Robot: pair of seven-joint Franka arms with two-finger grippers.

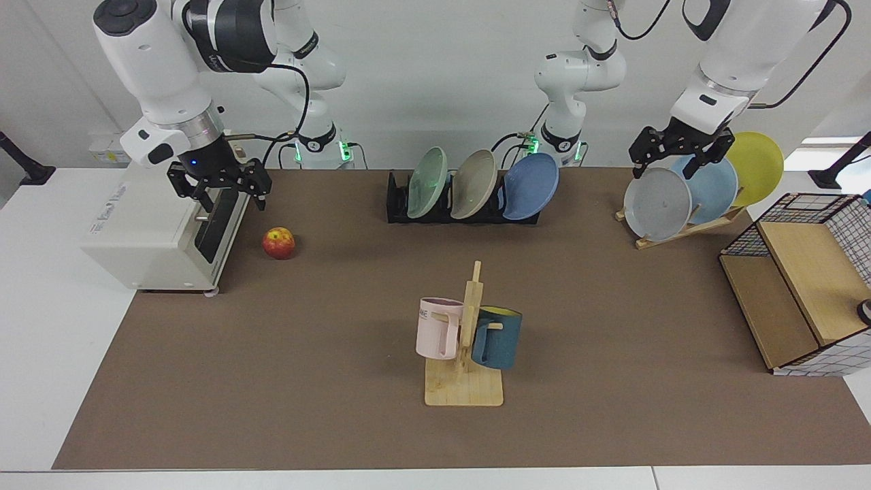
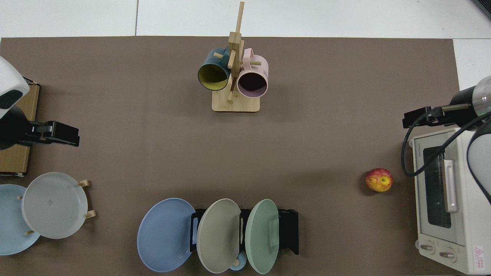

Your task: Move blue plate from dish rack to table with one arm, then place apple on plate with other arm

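The blue plate (image 1: 531,186) (image 2: 165,234) stands on edge at one end of the black dish rack (image 1: 398,204) (image 2: 289,230), at the back of the table's brown mat (image 1: 612,354). The apple (image 1: 279,243) (image 2: 379,179) lies on the mat beside the toaster oven. My right gripper (image 1: 231,199) (image 2: 418,117) hangs open over the oven's front, well above and in front of the apple, holding nothing. My left gripper (image 1: 667,167) (image 2: 57,134) hangs open and empty high above the mat, in front of the grey plate in the wooden stand, well away from the dish rack.
A beige plate (image 1: 474,184) and a green plate (image 1: 427,182) share the rack. The wooden stand (image 1: 680,231) holds grey, pale blue and yellow plates. A mug tree (image 1: 466,340) with pink and teal mugs stands mid-table. A toaster oven (image 1: 156,231) and a wire basket (image 1: 796,286) flank the mat.
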